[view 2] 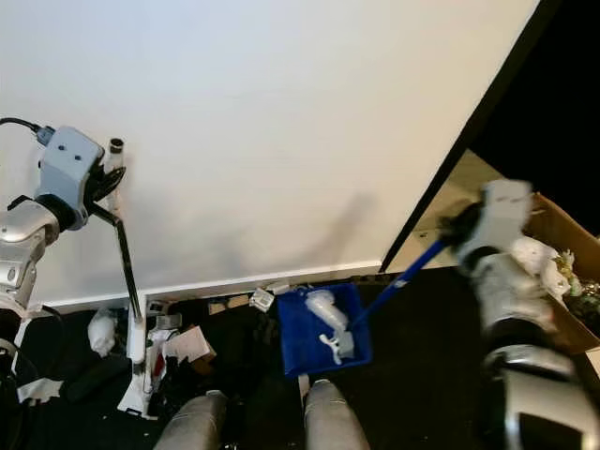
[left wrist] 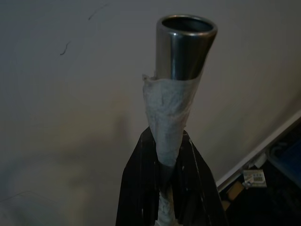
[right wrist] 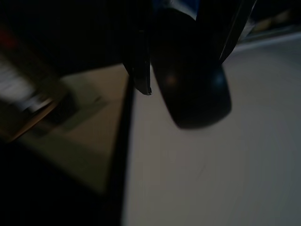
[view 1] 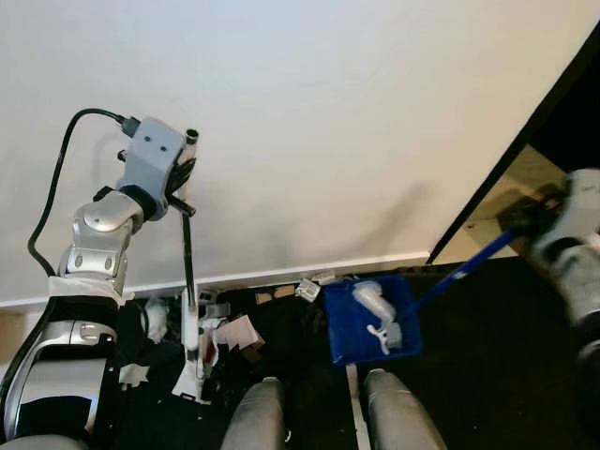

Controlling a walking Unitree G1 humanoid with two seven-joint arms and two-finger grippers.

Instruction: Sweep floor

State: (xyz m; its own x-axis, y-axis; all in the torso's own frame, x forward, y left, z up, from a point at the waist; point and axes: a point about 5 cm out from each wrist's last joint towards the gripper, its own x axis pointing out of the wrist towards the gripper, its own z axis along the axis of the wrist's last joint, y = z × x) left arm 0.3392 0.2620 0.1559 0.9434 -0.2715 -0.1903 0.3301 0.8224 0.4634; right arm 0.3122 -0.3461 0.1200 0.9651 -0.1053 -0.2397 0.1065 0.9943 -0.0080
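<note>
My left gripper point(view 1: 182, 174) is raised near the wall and shut on the top of the broom pole point(view 1: 187, 262). The left wrist view has its black fingers point(left wrist: 141, 183) clamped on the cloth-wrapped part just below the pole's open metal end point(left wrist: 186, 47). The broom head point(view 1: 192, 373) rests on the dark floor among paper scraps point(view 1: 239, 333). My right gripper point(view 1: 527, 221) is shut on the blue handle point(view 1: 464, 270) of the blue dustpan point(view 1: 347, 342). The dustpan sits on the floor by the baseboard, with white rubbish point(view 1: 375, 305) inside. In the right wrist view the handle's dark end point(right wrist: 197, 89) is blurred.
A white wall and baseboard point(view 1: 281, 275) stand straight ahead. A dark door frame point(view 1: 525, 141) runs diagonally on the right. A cardboard box point(view 2: 555, 230) with rubbish stands at the far right. More scraps point(view 2: 101, 330) lie at the left. My legs point(view 1: 258, 412) are below.
</note>
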